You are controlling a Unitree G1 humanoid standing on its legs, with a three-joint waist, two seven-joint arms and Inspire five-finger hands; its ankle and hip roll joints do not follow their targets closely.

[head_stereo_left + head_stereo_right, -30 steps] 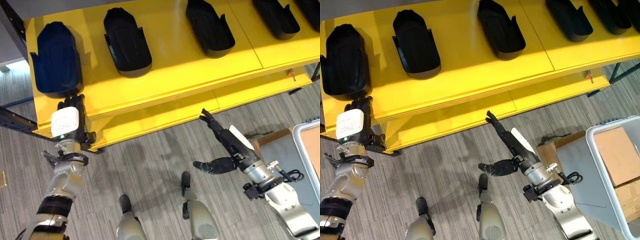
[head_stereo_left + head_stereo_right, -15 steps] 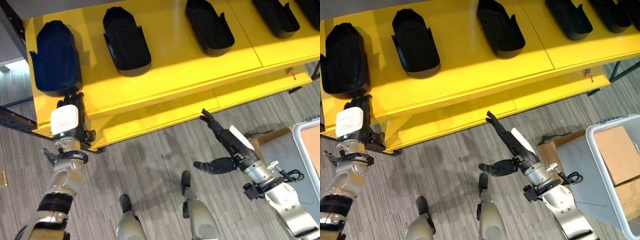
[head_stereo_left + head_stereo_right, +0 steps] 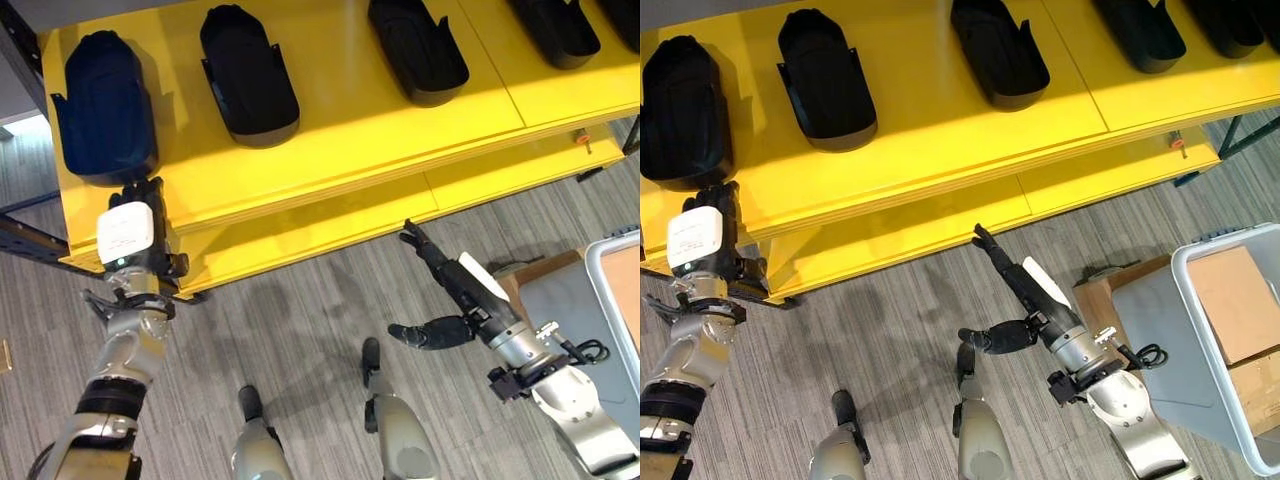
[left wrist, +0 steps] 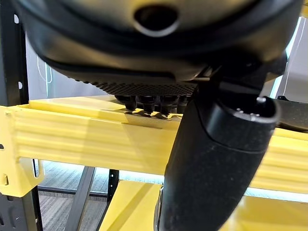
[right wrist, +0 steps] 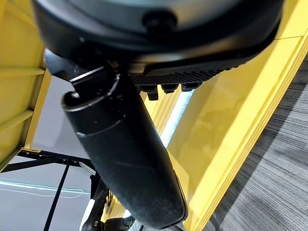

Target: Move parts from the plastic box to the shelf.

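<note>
Five black parts lie in a row on your yellow shelf (image 3: 360,120); the leftmost part (image 3: 103,108) sits just beyond your left hand (image 3: 135,235), whose fingers reach the shelf's front edge and are spread. Your right hand (image 3: 455,290) hangs over the floor (image 3: 300,320) with fingers straight, holding nothing. Plastic box (image 3: 1230,340) stands at your right, cardboard inside.

Black moulded plastic parts (image 3: 247,75) look smooth, faintly glossy. The yellow painted metal shelf (image 3: 370,130) is smooth, with a soft sheen. At three o'clock, the pale grey plastic box (image 3: 1200,330) holds matt brown cardboard (image 3: 1240,310).
</note>
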